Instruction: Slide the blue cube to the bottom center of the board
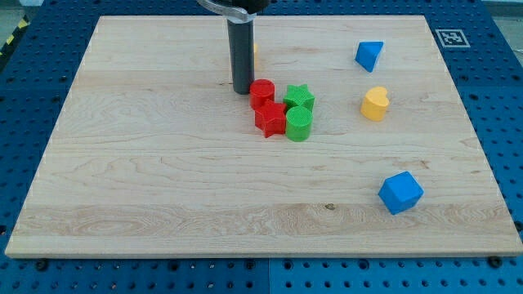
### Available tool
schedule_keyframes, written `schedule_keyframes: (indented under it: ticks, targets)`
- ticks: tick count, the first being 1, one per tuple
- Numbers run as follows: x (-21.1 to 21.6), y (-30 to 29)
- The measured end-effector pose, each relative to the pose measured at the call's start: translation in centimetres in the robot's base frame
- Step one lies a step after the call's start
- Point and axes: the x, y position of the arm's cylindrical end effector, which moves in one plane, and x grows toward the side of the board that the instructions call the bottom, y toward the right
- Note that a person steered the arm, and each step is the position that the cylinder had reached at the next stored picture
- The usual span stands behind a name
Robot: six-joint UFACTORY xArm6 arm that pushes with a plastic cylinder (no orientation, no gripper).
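Observation:
The blue cube (400,193) lies on the wooden board (163,180) at the view's lower right. My tip (241,90) rests on the board near the top centre, just left of a red cylinder (261,91). The tip is far up and left of the blue cube. Just below and right of the tip sits a cluster: a red star (270,119), a green star (299,97) and a green cylinder (298,124).
A blue triangular block (368,55) lies at the upper right. A yellow heart (375,104) sits below it. A yellow block (255,54) peeks out behind the rod. A marker tag (450,37) is at the board's top right corner.

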Motion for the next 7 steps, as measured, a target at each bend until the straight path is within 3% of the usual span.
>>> schedule_keyframes:
  ticks: [6,7]
  targets:
    - [-1.4,-1.9]
    - [-1.4,3.0]
